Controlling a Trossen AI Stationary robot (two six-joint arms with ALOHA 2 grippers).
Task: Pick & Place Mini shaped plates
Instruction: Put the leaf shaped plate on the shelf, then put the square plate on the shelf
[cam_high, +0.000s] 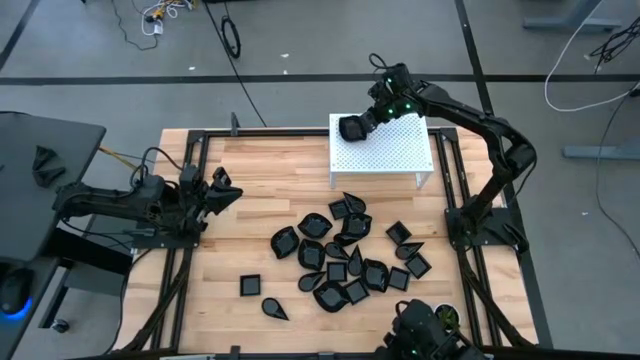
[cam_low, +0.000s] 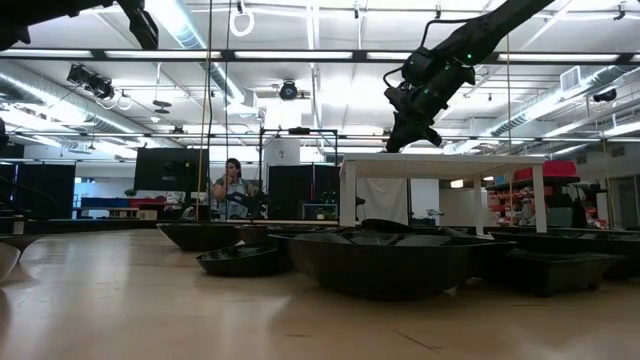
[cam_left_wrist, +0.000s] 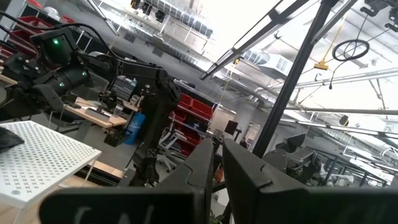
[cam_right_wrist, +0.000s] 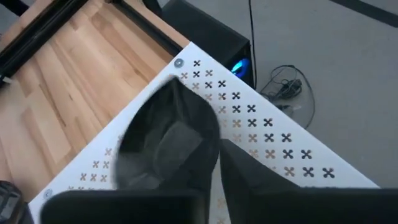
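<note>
Mini plate (cam_high: 352, 128) in right pincer (cam_high: 358, 126), unmarked.

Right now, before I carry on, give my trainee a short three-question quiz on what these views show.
1. True or false: the right gripper is over the white perforated stand.
2. Where is the left gripper?
A. Over the pile of mini shaped plates
B. At the table's left side, away from the pile
C. Over the white stand
3. Fill in: the right gripper is shut on a black ____.

Key:
1. True; it is over the stand's left corner.
2. B; the left arm waits there, its fingers closed and holding nothing.
3. Plate; the right wrist view shows it between the fingers above the stand's top.
</note>
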